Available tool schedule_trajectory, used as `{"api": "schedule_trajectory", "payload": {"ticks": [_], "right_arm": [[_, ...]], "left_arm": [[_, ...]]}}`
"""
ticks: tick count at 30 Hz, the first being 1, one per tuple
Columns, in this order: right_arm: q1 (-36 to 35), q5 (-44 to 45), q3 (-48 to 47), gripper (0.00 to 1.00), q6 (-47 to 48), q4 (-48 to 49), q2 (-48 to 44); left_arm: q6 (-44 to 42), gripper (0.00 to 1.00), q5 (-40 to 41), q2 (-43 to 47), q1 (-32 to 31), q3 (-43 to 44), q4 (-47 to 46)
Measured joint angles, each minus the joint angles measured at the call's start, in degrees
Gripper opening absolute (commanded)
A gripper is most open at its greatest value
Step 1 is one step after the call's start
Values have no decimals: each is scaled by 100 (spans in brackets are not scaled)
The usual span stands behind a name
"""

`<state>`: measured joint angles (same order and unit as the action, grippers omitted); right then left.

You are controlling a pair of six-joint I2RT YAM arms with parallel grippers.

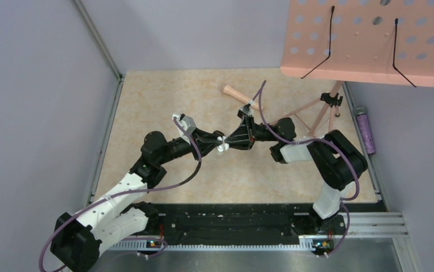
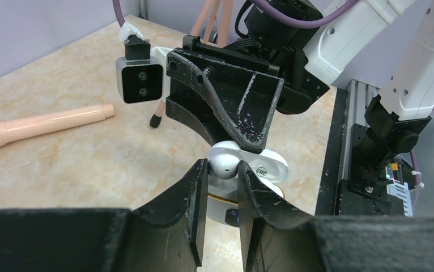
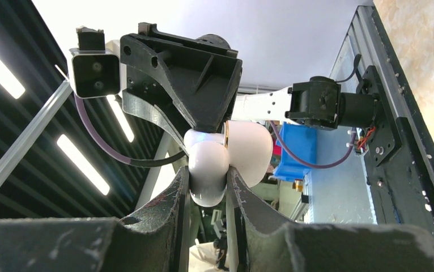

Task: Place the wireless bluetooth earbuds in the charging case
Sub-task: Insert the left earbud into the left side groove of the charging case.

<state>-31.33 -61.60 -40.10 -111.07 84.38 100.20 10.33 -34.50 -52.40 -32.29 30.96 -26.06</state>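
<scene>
The left end effector [image 2: 222, 171] pinches an earbud [image 2: 226, 164] at the charging case [image 3: 209, 161] clamped by the right end effector [image 3: 208, 177]. They meet tip-to-tip above the table [image 1: 147, 96], well apart from its edges.

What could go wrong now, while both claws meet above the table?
1. The left claw pinches the tiny earbud only at its fingertips; it may slip and fall to the table.
2. The right claw alone holds the charging case; a push from the earbud might tilt it in that grip.
</scene>
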Motion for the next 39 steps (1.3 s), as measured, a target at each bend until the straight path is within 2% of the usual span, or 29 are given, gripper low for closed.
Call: {"api": "schedule_trajectory", "payload": {"ticks": [13, 22, 39], "right_arm": [[0, -57, 0, 0, 50, 0, 0], [-2, -74, 0, 0, 59, 2, 0], [-7, -76, 0, 0, 153, 4, 0]], "left_arm": [[-2, 48, 140, 28, 0, 13, 107], [0, 47, 205, 61, 0, 15, 166], [-146, 51, 372, 330, 0, 17, 590]]}}
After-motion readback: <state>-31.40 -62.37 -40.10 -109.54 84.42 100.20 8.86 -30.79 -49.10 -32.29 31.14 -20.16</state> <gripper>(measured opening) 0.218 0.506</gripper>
